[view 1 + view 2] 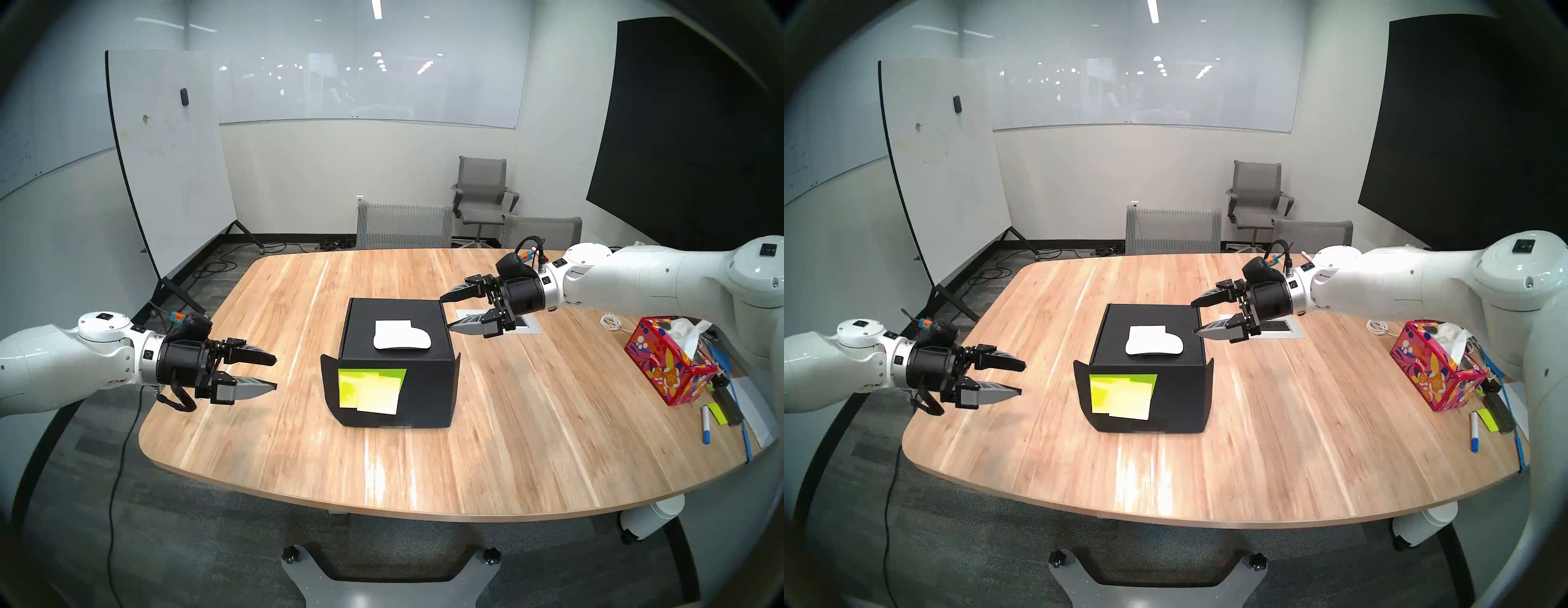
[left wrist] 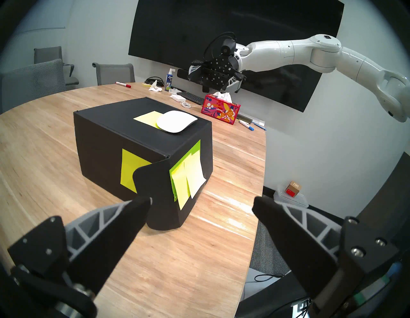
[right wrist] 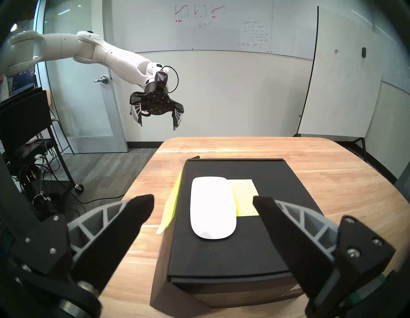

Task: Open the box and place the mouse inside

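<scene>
1. Both end effectors are spread wide and empty: your right end effector (image 1: pixel 449 312) hangs just beside the box's far right top corner, and your left end effector (image 1: pixel 275 373) hovers off the bench's left edge, well apart from the box.
2. Your box (image 1: pixel 428 382) sits closed mid-bench (image 1: pixel 509 446), its front flap hanging down with sticky notes (image 1: pixel 373 388) on it.
3. Your mouse (image 1: pixel 402 340) lies on top of the closed lid, partly over a pale note (image 3: pixel 244 193), so you have to lift it off before you can raise the lid.
4. Watch the grip. In the right wrist view the mouse lies lengthwise between the fingers (image 3: pixel 137 211), and it is low, glossy and rounded, so a pinch set high on its curve would probably squeeze it out sideways.
5. Mind the lid. If you come down too hard, the tips may press into the cardboard, or nudge the mouse towards an edge, and it could slide off onto the bench.
6. Lifting the flap while the mouse is on top would likely tip it off the back.
7. Keep clear of the tissue box (image 1: pixel 666 369) and the pens on your right when you carry the mouse aside.
</scene>
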You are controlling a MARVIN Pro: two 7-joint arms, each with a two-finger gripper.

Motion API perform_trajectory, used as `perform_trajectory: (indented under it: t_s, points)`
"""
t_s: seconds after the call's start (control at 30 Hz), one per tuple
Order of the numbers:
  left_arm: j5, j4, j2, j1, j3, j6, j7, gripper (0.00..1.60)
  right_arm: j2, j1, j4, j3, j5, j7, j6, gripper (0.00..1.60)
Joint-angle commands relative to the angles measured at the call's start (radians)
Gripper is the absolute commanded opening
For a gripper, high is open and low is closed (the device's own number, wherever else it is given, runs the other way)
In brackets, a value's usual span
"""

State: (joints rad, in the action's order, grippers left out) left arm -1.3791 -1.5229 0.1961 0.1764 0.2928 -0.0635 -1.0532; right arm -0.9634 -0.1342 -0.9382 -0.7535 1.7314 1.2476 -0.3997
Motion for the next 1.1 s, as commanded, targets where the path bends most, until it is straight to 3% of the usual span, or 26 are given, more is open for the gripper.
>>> perform_trajectory:
  t_s: [0.0, 0.6, 1.07]
  points:
    - [-0.003, 0.000, 0.001, -0.012, -0.011, 0.001, 0.001, 1.60, -0.047, -0.002, 0.054, 0.018, 0.012, 0.023, 0.021, 1.60]
    - [-0.003, 0.000, 0.001, -0.013, -0.011, 0.002, 0.001, 1.60, -0.123, 0.044, 0.171, 0.040, 0.023, 0.120, 0.098, 1.60]
    - [-0.003, 0.000, 0.001, -0.013, -0.011, 0.002, 0.001, 1.60, -0.177, 0.100, 0.274, 0.058, 0.028, 0.159, 0.116, 1.60]
